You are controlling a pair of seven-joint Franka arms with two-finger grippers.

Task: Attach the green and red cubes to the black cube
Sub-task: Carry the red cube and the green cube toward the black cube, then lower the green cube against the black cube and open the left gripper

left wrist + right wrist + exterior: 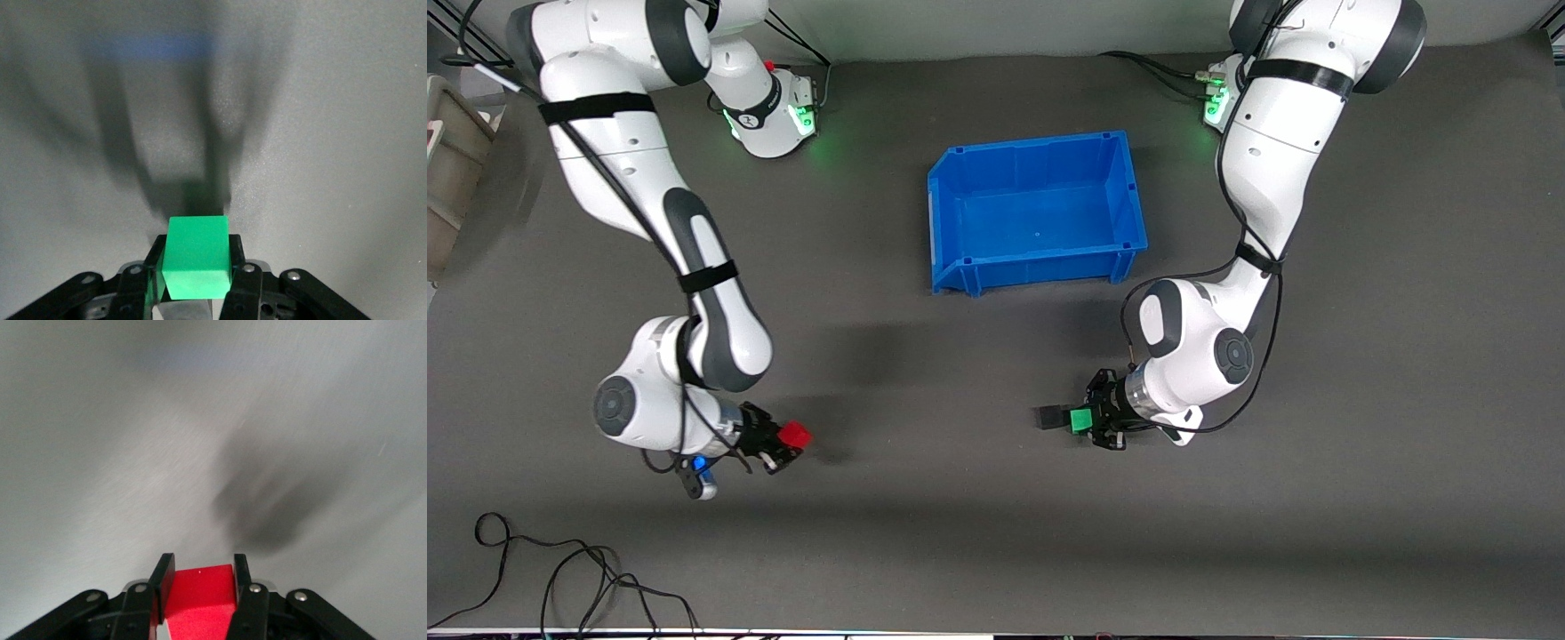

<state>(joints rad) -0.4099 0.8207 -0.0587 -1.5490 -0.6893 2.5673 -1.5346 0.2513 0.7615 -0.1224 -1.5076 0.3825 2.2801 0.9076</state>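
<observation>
Loose black cables (560, 578) lie nearest the front camera, on the dark table (996, 516) toward the right arm's end. Above them in that view, the right gripper (783, 442) is clamped on the red cube (794, 435), carried just above the table. Toward the left arm's end, the left gripper (1096, 420) is closed on the green cube (1082, 420), and the black cube (1051, 416) sits directly against the green one's free face, on the side toward the red cube. Whether the pair rests on the table or hangs a little above it cannot be told. A blue bin (1116, 200) stands farther from the camera, between the two arm bases, with nothing in it.

The left wrist view shows the fingers (239, 257) pressed on both sides of the green cube (197, 257), which hides the black one.

The right wrist view shows both fingers (161, 581) tight against the red cube (200, 590), with only bare table ahead.

Judging from this, green and black appear already joined, and the step in hand is bringing the red cube across. The next move calls for the right arm to travel toward the left gripper, line the red face squarely with the black cube's open face, and press while the left arm holds firm.
</observation>
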